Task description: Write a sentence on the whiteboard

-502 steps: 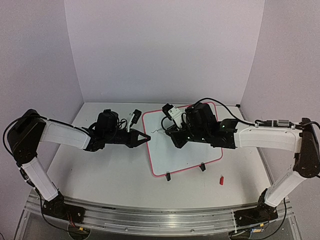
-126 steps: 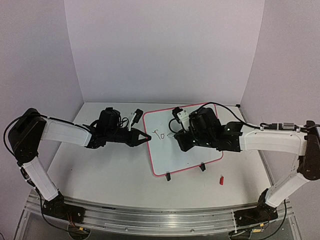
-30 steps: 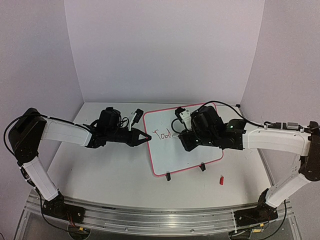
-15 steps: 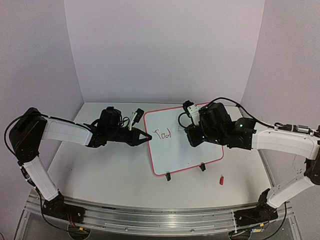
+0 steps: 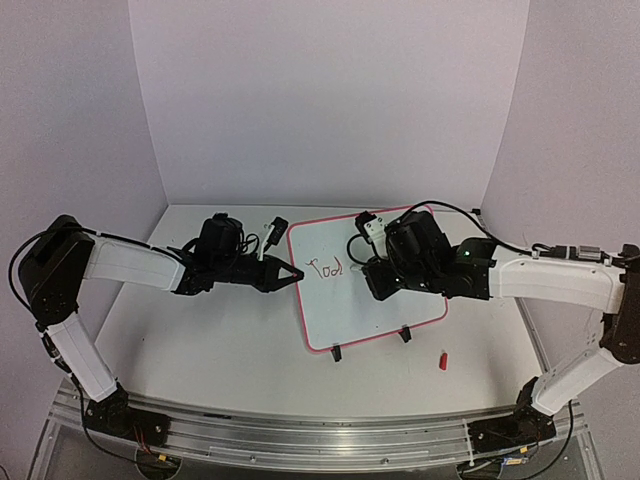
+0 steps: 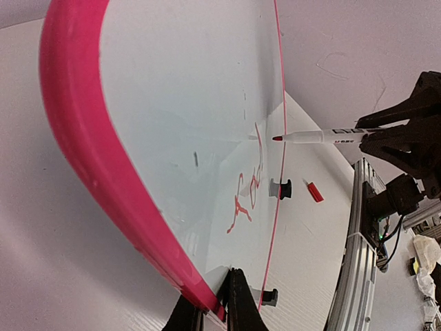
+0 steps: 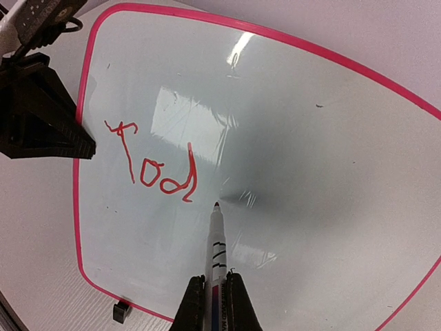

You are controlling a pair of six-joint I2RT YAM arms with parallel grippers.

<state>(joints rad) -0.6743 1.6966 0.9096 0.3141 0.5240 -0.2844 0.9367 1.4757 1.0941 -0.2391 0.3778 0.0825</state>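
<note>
Right gripper [image 7: 215, 289], fingers closed on a white marker pen with a red tip [image 7: 218, 248], aims that tip at the glossy white whiteboard with a thin red-pink frame [image 7: 324, 179], just right of the red handwritten letters "Tod" [image 7: 155, 169]; contact cannot be confirmed. Left gripper [image 6: 215, 307], jaws pinched shut on the frame edge nearest the left arm. The board rests propped on a stand with black feet [image 5: 336, 353] on the white table [image 5: 220, 350], between both arms. A small red cap [image 5: 442, 359] lies near the stand.

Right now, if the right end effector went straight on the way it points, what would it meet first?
Probably the whiteboard: the held marker looks almost touching it, beside the red writing.
</note>
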